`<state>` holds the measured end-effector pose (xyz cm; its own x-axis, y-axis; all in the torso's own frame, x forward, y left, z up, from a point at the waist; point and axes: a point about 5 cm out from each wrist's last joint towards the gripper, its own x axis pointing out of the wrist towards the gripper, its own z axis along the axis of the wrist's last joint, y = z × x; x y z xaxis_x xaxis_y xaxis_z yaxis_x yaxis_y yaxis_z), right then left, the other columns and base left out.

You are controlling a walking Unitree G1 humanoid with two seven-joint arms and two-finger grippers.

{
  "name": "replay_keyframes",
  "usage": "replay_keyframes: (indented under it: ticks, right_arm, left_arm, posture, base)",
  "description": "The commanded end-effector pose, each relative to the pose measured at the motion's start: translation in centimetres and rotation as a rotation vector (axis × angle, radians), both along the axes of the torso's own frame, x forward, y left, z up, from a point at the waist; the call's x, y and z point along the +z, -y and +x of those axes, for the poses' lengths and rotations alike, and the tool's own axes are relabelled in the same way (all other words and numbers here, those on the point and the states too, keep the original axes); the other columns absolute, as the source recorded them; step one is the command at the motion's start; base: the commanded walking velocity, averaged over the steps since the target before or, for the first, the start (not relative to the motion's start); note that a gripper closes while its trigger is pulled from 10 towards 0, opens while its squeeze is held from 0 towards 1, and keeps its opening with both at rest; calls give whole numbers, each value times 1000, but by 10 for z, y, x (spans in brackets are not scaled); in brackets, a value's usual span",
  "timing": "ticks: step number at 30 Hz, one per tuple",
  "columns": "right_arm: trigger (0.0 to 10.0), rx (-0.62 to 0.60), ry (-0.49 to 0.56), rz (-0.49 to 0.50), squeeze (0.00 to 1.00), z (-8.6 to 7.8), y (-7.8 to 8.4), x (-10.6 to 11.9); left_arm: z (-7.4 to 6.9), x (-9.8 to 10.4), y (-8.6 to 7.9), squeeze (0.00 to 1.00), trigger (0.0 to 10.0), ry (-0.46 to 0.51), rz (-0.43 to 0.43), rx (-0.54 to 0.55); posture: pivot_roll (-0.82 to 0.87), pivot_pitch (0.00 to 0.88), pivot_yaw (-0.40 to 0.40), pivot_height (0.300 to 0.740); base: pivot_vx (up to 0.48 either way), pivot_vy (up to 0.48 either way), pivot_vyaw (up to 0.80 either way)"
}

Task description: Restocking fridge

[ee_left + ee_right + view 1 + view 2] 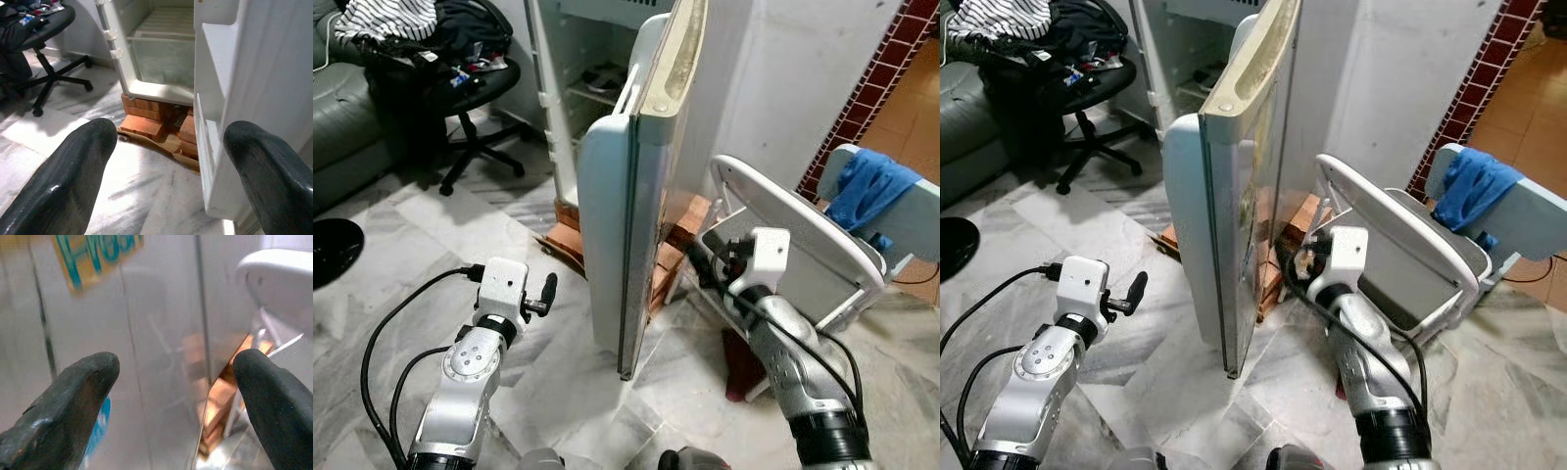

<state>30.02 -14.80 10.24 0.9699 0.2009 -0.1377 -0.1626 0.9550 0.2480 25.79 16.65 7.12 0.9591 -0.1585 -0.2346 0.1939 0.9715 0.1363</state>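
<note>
The white fridge (161, 54) stands on bricks with its door (607, 225) swung wide open toward me, seen edge-on. Inside, a shelf and a glass-fronted drawer (164, 63) look bare. My left gripper (548, 291) is open, low over the floor on the inner side of the door, and points at the cabinet; its fingers (73, 176) hold nothing. My right gripper (700, 259) is open on the outer side of the door, close to its face. The right wrist view has the door's outer skin with a yellow and blue sticker (93, 254) at the top left.
Bricks (144, 125) prop up the fridge. A white tipped plastic chair (803, 235) crowds my right arm, with a blue cloth (867, 191) behind it. An office chair (475, 88) piled with clothes and a sofa (342, 127) stand at the left. Marble floor lies in front.
</note>
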Motion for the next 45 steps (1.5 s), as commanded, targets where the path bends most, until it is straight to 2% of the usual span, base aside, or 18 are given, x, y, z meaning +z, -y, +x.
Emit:
replay_keyframes:
  ticks: [1, 3, 5, 6, 7, 8, 10, 12, 16, 19, 20, 21, 23, 26, 27, 33, 39, 45]
  right_arm:
    - [10000, 0, 31, 20, 0, 10, -10, 9]
    - [10000, 9, 44, 35, 0, 14, -15, 12]
    - [10000, 106, 92, 207, 0, 19, -40, 32]
    - [10000, 249, 138, 356, 0, 14, -61, 50]
    - [10000, 426, 203, 471, 0, 3, -80, 71]
    - [10000, 426, 203, 471, 0, 3, -80, 71]
    - [10000, 699, 280, 572, 0, -24, -99, 95]
    - [10000, 847, 262, 573, 0, -47, -102, 91]
    - [10000, 720, 178, 463, 0, -38, -95, 65]
    - [10000, 488, 124, 293, 0, -22, -73, 36]
    - [10000, 366, 137, 156, 0, -16, -56, 24]
    - [10000, 366, 137, 156, 0, -16, -56, 24]
    - [10000, 206, 143, 57, 0, -11, -35, 16]
    - [10000, 69, 142, 47, 0, -10, -16, 13]
    - [10000, -20, 137, 49, 0, -14, 0, 12]
    - [10000, -158, 113, -27, 0, -27, 20, 1]
    - [10000, -218, 140, -113, 0, -33, 26, -5]
    - [10000, -259, 115, -108, 0, -41, 28, -13]
  left_arm:
    - [-3, -4, 1, 0, 10000, -19, 11, -1]
    - [-5, -5, 1, 0, 10000, -24, 10, -4]
    - [-8, -6, 3, 0, 10000, -27, 8, -12]
    - [-8, -6, 3, 0, 10000, -26, 8, -14]
    - [-8, -6, 3, 0, 10000, -25, 6, -14]
    - [-8, -6, 3, 0, 10000, -25, 6, -14]
    - [-7, -6, 2, 0, 10000, -23, 5, -13]
    - [-7, -6, 2, 0, 10000, -21, 5, -13]
    - [-6, -6, 4, 0, 10000, -20, 6, -17]
    - [-4, -4, 6, 0, 10000, -12, 4, -25]
    - [-4, -2, 6, 0, 10000, 4, 4, -27]
    - [-4, -2, 6, 0, 10000, 4, 4, -27]
    - [-2, 3, 5, 0, 10000, 36, 4, -14]
    - [-1, 8, 4, 0, 10000, 67, 12, 6]
    - [0, 11, 3, 0, 10000, 89, 7, 24]
    - [1, 18, -1, 0, 10000, 156, 32, 65]
    - [4, 19, -8, 0, 10000, 172, 17, 137]
    - [2, 13, -13, 0, 10000, 160, 23, 160]
  posture:
    - [59, 50, 7, 740]
    - [59, 50, 7, 740]
    - [71, 47, 2, 740]
    - [75, 46, -2, 740]
    - [75, 45, -2, 740]
    - [75, 45, -2, 740]
    - [73, 44, -2, 740]
    - [66, 47, -1, 740]
    - [60, 50, 4, 740]
    - [52, 58, 7, 740]
    - [49, 57, 8, 740]
    - [49, 57, 8, 740]
    - [45, 61, 6, 740]
    - [47, 64, 6, 740]
    - [45, 62, 7, 740]
    - [42, 52, 16, 740]
    - [40, 52, 12, 740]
    - [26, 47, 34, 740]
  base:
    - [0, 0, 0]
    - [0, 0, 0]
    - [0, 0, 0]
    - [0, 0, 0]
    - [0, 0, 0]
    - [0, 0, 0]
    - [0, 0, 0]
    - [0, 0, 0]
    - [0, 0, 0]
    - [0, 0, 0]
    - [0, 0, 0]
    - [0, 0, 0]
    - [0, 0, 0]
    - [0, 203, 0]
    - [0, 476, 0]
    - [0, 476, 0]
    - [0, 476, 0]
    - [0, 479, -748]
